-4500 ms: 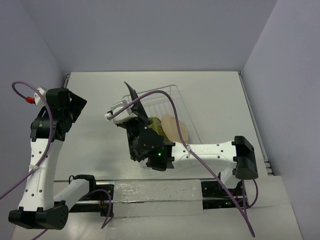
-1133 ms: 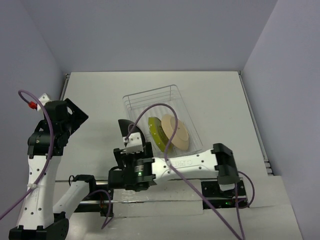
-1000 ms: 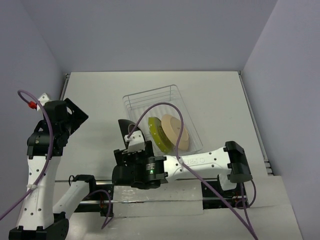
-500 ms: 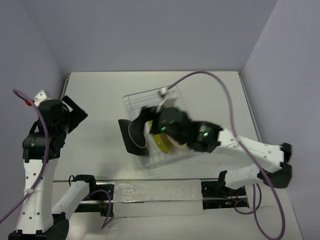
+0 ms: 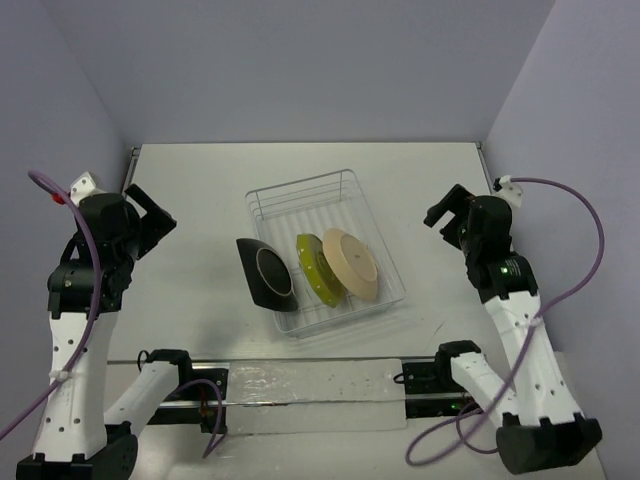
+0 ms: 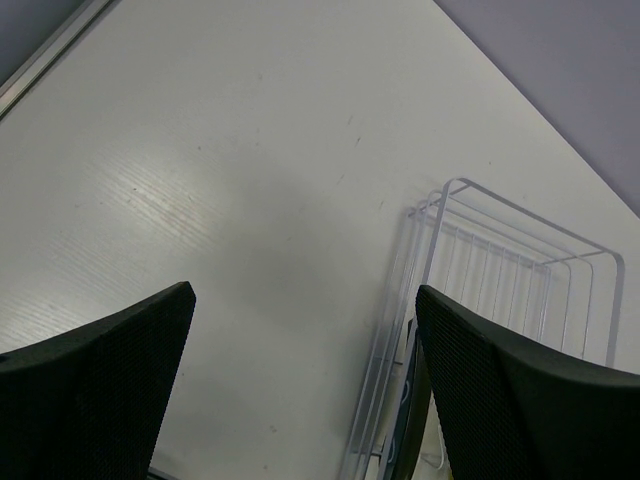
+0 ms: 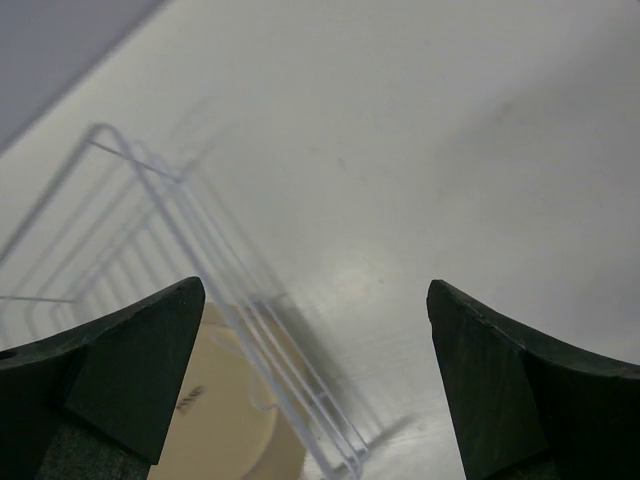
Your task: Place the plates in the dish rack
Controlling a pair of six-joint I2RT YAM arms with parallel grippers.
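Left claw: the left gripper (image 5: 150,212) is released, its jaws spread wide with nothing between them, raised over the table (image 5: 200,180) to the left of the dish rack (image 5: 300,190) and well apart from it.
Right claw: the right gripper (image 5: 446,214) is released as well, jaws wide and empty, raised to the right of the rack and well apart from it.
Plates: all three stand on edge in the near half of the rack. The dark teal plate (image 5: 265,275) is at the left wall, the yellow-green plate (image 5: 313,270) in the middle, the beige plate (image 5: 350,262) on the right.
Edges: walls close the table on the left, far and right sides.
Open room: bare tabletop lies between each claw and the rack; the rack's far half shows bare wire.
Writing: a small dark mark on the beige plate (image 7: 225,420), too blurred to read.
Left wrist only: the rack's wire corner (image 6: 500,260) seen past its fingers (image 6: 110,380).
Right wrist only: the beige plate behind the rack's wire wall (image 7: 200,240).
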